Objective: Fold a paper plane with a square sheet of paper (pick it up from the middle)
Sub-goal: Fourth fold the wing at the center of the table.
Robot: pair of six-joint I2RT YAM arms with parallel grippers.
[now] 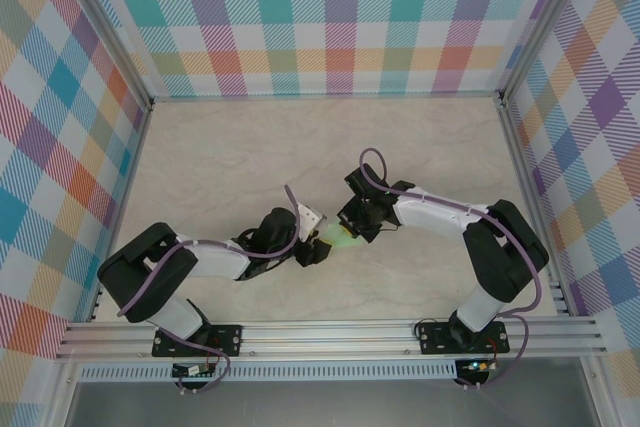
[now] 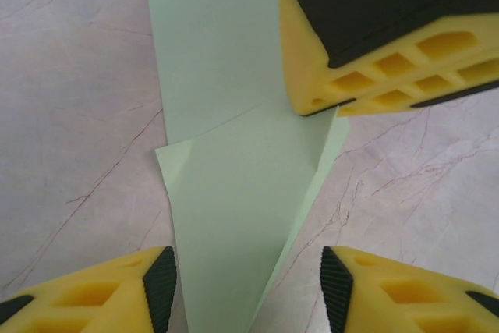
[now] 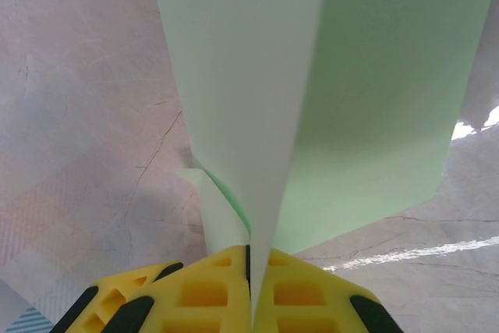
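The pale mint-green sheet of paper (image 1: 345, 241) lies at the table's middle between both arms, folded into layered flaps that taper to a narrow wedge (image 2: 234, 216). My right gripper (image 3: 249, 259) is shut on a fold of it, and the paper (image 3: 312, 91) rises from between the yellow fingers. In the left wrist view those right fingers (image 2: 374, 52) sit on the sheet's far part. My left gripper (image 2: 248, 271) is open and straddles the narrow end. The paper runs beside its left pad (image 2: 160, 286), and bare table shows before the right pad (image 2: 337, 290).
The marbled table top (image 1: 250, 147) has free room behind and to both sides of the arms. Checked walls (image 1: 330, 17) close in the back and sides. An aluminium rail (image 1: 330, 332) runs along the near edge by the arm bases.
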